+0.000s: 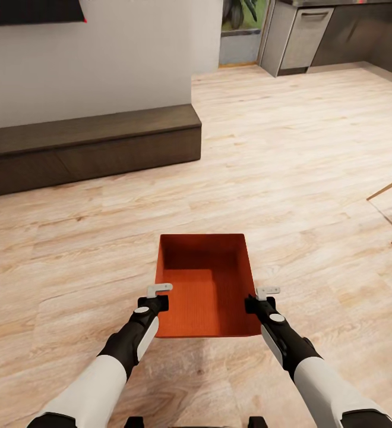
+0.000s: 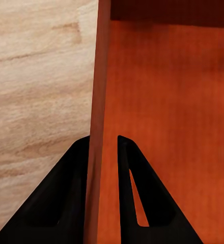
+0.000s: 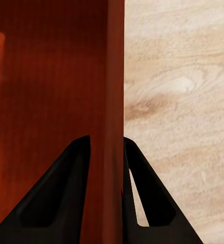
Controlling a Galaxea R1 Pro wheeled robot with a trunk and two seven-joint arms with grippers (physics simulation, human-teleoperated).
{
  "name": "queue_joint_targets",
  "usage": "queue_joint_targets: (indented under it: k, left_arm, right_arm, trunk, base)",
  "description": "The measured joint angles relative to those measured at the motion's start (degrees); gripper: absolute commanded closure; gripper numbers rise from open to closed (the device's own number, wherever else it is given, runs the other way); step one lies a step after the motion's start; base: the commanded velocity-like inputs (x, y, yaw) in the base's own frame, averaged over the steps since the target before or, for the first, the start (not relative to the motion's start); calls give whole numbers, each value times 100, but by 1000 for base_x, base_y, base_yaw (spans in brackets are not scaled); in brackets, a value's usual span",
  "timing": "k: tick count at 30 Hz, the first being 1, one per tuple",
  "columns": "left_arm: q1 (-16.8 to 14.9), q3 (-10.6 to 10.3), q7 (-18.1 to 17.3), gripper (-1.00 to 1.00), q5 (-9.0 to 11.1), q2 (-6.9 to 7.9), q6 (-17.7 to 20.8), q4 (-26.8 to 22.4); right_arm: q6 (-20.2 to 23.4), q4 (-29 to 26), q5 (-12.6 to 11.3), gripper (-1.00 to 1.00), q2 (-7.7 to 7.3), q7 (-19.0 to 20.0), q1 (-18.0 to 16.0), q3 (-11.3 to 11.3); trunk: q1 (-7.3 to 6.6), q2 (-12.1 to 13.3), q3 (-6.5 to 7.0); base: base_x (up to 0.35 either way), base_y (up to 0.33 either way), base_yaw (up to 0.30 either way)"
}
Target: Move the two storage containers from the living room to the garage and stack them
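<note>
Stretching out ahead of both grippers, the light wood plank floor runs to a long dark low bench against a pale wall, well beyond the left gripper, and to grey cabinets far off past the right one. Between the two grippers hangs one orange-red storage container, open side up and held above the planks (its ribbed inside bare). The left gripper is clamped over the container's left wall, one finger inside and one outside. The right gripper pinches the right wall likewise, its fingers astride the rim.
</note>
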Motion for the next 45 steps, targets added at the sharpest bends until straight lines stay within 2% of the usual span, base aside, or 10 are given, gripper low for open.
queue_joint_targets:
  k: [45]
  left_arm:
    - [0,2,-1,100,6,0,1,3]
  right_arm:
    - [10,-3,2,100,0,-2,0,2]
  trunk:
    - [-989,1806,808]
  base:
    - [0,0,0]
